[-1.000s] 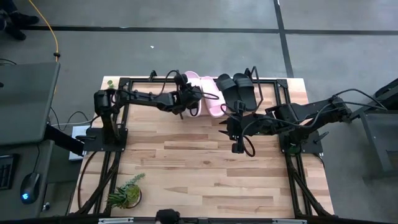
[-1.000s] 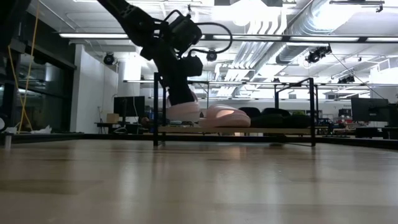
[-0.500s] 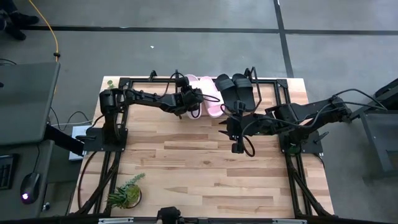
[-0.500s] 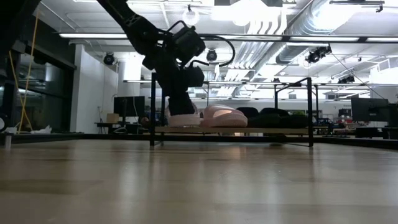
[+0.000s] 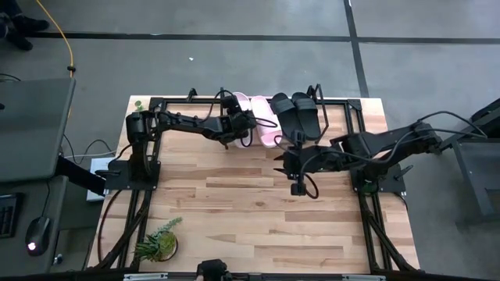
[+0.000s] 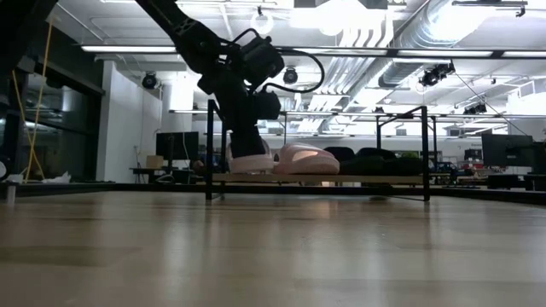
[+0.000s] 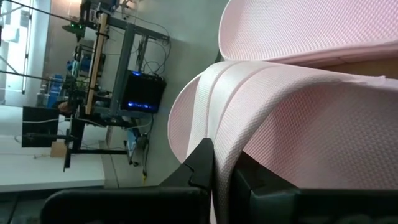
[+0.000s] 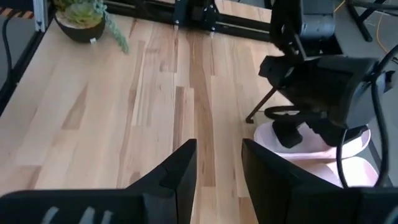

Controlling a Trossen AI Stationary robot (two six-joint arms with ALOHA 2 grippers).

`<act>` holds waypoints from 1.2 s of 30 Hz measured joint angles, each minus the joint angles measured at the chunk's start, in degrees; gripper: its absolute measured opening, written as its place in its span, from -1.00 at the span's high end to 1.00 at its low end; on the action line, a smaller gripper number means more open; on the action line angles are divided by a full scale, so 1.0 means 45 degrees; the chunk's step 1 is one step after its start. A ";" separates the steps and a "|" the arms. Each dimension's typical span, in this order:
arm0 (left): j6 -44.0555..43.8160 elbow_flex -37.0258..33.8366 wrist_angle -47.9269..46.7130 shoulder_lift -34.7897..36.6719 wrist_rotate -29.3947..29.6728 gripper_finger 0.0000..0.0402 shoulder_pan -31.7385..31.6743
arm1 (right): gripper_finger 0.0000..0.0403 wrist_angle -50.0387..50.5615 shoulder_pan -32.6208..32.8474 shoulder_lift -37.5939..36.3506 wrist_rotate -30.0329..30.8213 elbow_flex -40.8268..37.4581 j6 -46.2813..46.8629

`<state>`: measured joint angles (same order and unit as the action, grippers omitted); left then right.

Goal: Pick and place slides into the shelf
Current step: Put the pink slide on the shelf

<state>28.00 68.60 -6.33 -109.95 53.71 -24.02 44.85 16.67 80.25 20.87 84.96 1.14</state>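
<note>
You can't see the left gripper's (image 5: pixel 237 127) fingertips from above; its own body covers them and part of the left pink slide (image 5: pixel 237 117). In the left wrist view that slide's strap (image 7: pixel 298 118) runs off the picture's edge. From table height, the two black slides (image 6: pixel 375 159) blur into one dark mass. The right gripper (image 8: pixel 217 165) shows both tips from above.

Your two arms are matte black throughout, built from slim jointed links with blocky joint housings, each mounted on a black metal frame at its side of the table. Black cables run along them and loop loosely off the wrists, most visibly near your right gripper (image 5: pixel 294 165). Your left gripper (image 6: pixel 246 128) has a boxy dark housing, and the fingers (image 8: pixel 180 171) are flat, black and square-edged.
</note>
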 joint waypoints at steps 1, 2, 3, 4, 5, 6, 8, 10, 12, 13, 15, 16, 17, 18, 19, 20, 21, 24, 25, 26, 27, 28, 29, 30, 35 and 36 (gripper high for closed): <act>-0.0017 0.0000 -0.0029 0.0000 -0.0003 0.95 -0.0004 | 0.41 -0.0058 0.0000 0.0000 0.0018 -0.0114 0.0025; -0.0037 0.0000 -0.0034 0.0000 -0.0008 0.95 -0.0008 | 0.41 -0.0073 -0.0006 0.0001 0.0042 -0.0209 0.0040; -0.0033 0.0000 -0.0045 0.0000 -0.0003 0.95 -0.0003 | 0.41 -0.0109 -0.0015 0.0005 0.0081 -0.0282 0.0031; -0.0030 0.0002 -0.0052 0.0000 0.0001 0.95 0.0001 | 0.41 -0.0206 -0.0015 0.0005 0.0101 -0.0328 -0.0002; -0.0033 0.0005 -0.0053 0.0000 -0.0001 0.95 0.0001 | 0.41 -0.0267 -0.0015 0.0005 0.0116 -0.0328 -0.0034; -0.0033 0.0005 -0.0053 0.0000 0.0008 0.95 0.0001 | 0.41 -0.0312 -0.0019 0.0000 0.0128 -0.0328 -0.0090; -0.0020 0.0005 -0.0068 0.0000 0.0048 0.95 0.0001 | 0.41 -0.0390 -0.0019 0.0000 0.0130 -0.0328 -0.0125; -0.0026 0.0006 -0.0128 0.0000 0.0108 0.95 0.0001 | 0.41 -0.0491 -0.0015 0.0000 0.0130 -0.0328 -0.0227; -0.0042 0.0015 -0.0203 0.0000 0.0117 0.95 0.0001 | 0.41 -0.0551 -0.0015 0.0000 0.0130 -0.0328 -0.0331; -0.0042 0.0015 -0.0223 0.0000 0.0178 0.95 0.0002 | 0.41 -0.0593 -0.0015 0.0000 0.0130 -0.0328 -0.0353; -0.0042 0.0019 -0.0265 0.0005 0.0205 0.95 0.0006 | 0.41 -0.0614 -0.0015 0.0000 0.0133 -0.0328 -0.0356; -0.0042 0.0019 -0.0280 0.0005 0.0219 0.95 0.0006 | 0.41 -0.0609 -0.0015 0.0000 0.0135 -0.0328 -0.0342; -0.0046 0.0019 -0.0304 0.0005 0.0253 0.95 0.0006 | 0.41 -0.0609 -0.0015 0.0000 0.0132 -0.0328 -0.0319; -0.0046 0.0019 -0.0330 0.0005 0.0275 0.95 0.0006 | 0.41 -0.0609 -0.0015 0.0000 0.0133 -0.0328 -0.0322; -0.0047 0.0019 -0.0372 0.0005 0.0278 0.95 0.0006 | 0.41 -0.0609 -0.0015 0.0000 0.0135 -0.0328 -0.0340; -0.0054 0.0024 -0.0408 0.0008 0.0278 0.95 0.0006 | 0.41 -0.0609 -0.0015 0.0000 0.0135 -0.0328 -0.0353; -0.0095 0.0024 -0.0448 0.0012 0.0276 0.95 0.0006 | 0.41 -0.0609 -0.0015 0.0000 0.0135 -0.0328 -0.0353; -0.0234 0.0024 -0.0509 0.0015 0.0259 0.95 0.0006 | 0.41 -0.0609 -0.0015 0.0000 0.0135 -0.0328 -0.0353; -0.0280 0.0024 -0.0519 0.0019 0.0259 0.95 0.0006 | 0.41 -0.0604 -0.0015 0.0000 0.0135 -0.0328 -0.0353; -0.0285 0.0024 -0.0524 0.0019 0.0255 0.95 0.0006 | 0.41 -0.0604 -0.0015 0.0000 0.0135 -0.0328 -0.0353; -0.0285 0.0024 -0.0527 0.0019 0.0246 0.95 0.0001 | 0.41 -0.0604 -0.0015 0.0000 0.0135 -0.0328 -0.0353; -0.0285 0.0024 -0.0529 0.0019 0.0237 0.95 0.0003 | 0.41 -0.0604 -0.0015 0.0000 0.0135 -0.0328 -0.0353; -0.0285 0.0024 -0.0529 0.0019 0.0219 0.95 0.0001 | 0.41 -0.0604 -0.0015 0.0000 0.0135 -0.0328 -0.0353; -0.0285 0.0024 -0.0533 0.0019 0.0204 0.95 0.0001 | 0.41 -0.0604 -0.0015 0.0000 0.0135 -0.0328 -0.0353; -0.0285 0.0024 -0.0577 0.0029 -0.0331 0.95 -0.0008 | 0.41 -0.0599 -0.0015 0.0000 0.0135 -0.0328 -0.0353; -0.0288 0.0024 -0.0580 0.0032 -0.0384 0.95 -0.0008 | 0.41 -0.0599 -0.0015 0.0000 0.0135 -0.0328 -0.0353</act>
<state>26.71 68.71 -8.94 -109.81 51.98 -24.05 42.15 16.60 80.25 21.47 83.48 -0.45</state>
